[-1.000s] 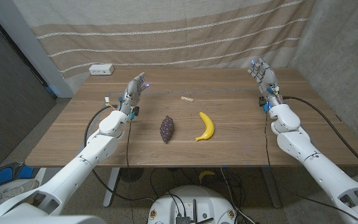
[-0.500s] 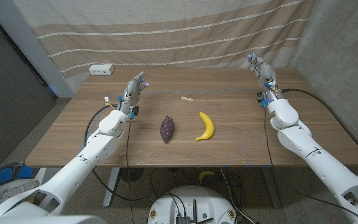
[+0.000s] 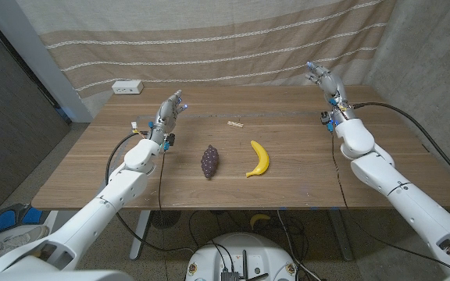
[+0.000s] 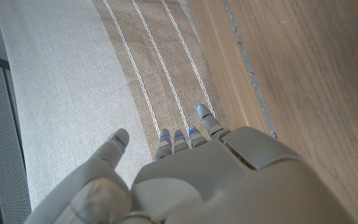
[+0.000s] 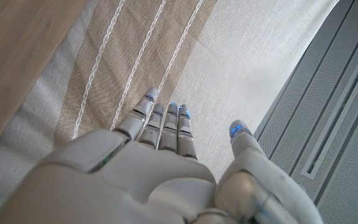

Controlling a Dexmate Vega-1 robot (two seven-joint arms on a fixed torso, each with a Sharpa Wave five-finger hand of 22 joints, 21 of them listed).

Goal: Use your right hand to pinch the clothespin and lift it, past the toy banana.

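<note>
At the bench's far right, we see the right hand point(image 3: 323, 80) raised and empty, fingers apart; the clothespin point(image 3: 235, 123) lies untouched beyond the banana point(image 3: 258, 158), pinch and lift undone

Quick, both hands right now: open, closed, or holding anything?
Left hand: open, holding nothing, fingers apart.
Right hand: open, holding nothing; the clothespin lies on the table.

A wooden table point(image 3: 303, 168) stands before a beige striped curtain point(image 3: 209, 47). A white power strip point(image 3: 127, 87) lies at its far left corner. Grey panels point(image 3: 10, 78) flank the left.
</note>
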